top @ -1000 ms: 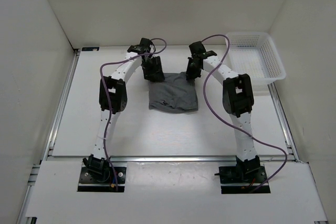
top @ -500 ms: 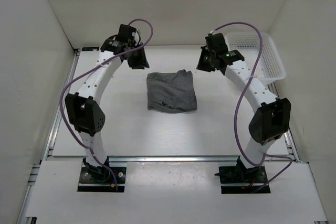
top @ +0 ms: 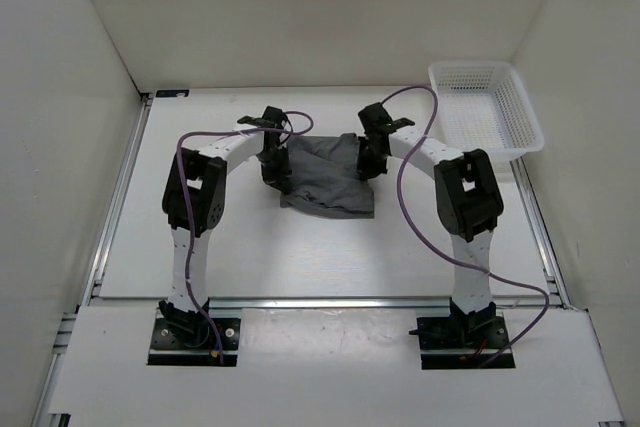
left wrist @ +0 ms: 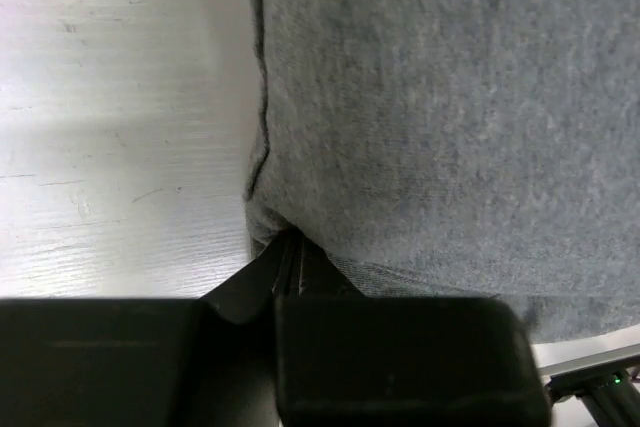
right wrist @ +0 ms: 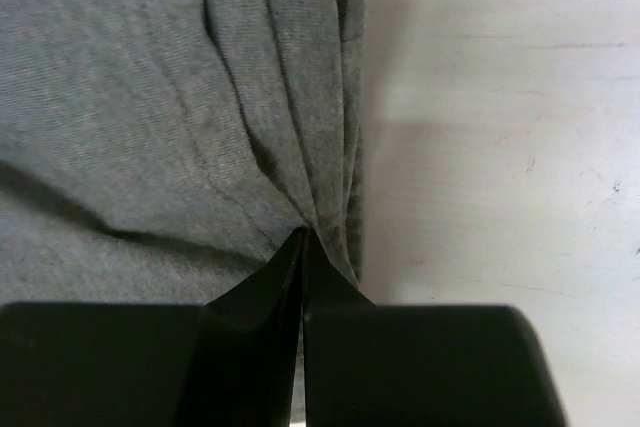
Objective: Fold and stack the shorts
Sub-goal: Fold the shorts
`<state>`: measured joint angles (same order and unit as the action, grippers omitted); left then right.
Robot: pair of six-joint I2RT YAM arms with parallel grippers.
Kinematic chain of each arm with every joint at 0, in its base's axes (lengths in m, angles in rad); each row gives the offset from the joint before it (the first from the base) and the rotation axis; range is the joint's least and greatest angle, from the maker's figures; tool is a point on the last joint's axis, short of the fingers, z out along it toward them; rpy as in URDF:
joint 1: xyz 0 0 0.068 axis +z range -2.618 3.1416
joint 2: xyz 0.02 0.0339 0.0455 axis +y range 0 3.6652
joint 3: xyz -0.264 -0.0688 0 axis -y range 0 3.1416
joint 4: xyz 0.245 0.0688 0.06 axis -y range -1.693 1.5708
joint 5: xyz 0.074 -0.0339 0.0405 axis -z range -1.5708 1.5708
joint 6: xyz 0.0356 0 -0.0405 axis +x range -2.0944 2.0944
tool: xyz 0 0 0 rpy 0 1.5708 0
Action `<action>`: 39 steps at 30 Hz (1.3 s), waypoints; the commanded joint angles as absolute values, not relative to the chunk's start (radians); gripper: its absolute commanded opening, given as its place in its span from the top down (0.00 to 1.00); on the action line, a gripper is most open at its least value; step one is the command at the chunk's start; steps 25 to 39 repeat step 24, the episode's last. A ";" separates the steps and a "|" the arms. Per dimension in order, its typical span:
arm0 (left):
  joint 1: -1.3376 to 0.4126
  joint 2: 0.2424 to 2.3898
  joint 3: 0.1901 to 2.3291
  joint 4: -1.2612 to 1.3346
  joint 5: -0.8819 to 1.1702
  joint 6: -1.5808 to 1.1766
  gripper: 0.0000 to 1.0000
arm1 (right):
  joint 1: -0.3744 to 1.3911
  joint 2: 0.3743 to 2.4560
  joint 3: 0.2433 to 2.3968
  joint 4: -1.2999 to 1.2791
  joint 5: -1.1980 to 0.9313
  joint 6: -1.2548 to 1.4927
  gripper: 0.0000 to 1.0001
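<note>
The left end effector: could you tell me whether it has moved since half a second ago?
Yes. The left end effector moved away from the table's far edge, onto the soft grey fabric shorts.

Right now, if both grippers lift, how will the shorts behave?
Probably floppy: the shorts bunch into creases where the right gripper pinches them. They would likely sag between it and the left gripper, held at two edges. Thin knit, probably light.

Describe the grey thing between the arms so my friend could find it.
Find the white table; near its middle lies a folded pair of soft mid-grey fabric shorts. It is the only cloth there; the white mesh basket sits apart at the far right corner.
</note>
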<state>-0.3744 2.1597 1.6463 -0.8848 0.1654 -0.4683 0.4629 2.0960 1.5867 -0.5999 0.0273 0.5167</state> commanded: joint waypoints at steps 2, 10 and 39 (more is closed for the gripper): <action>-0.379 2.100 1.657 -0.856 0.144 -0.443 0.90 | 0.468 1.991 1.600 -0.615 0.063 0.518 0.94; -0.379 1.783 1.767 -1.049 0.048 -0.405 0.57 | 0.468 1.580 1.560 -0.712 0.267 0.508 0.13; -0.379 0.993 1.347 -1.049 -0.109 -0.567 0.09 | 0.459 1.010 1.105 -0.862 0.517 0.552 0.08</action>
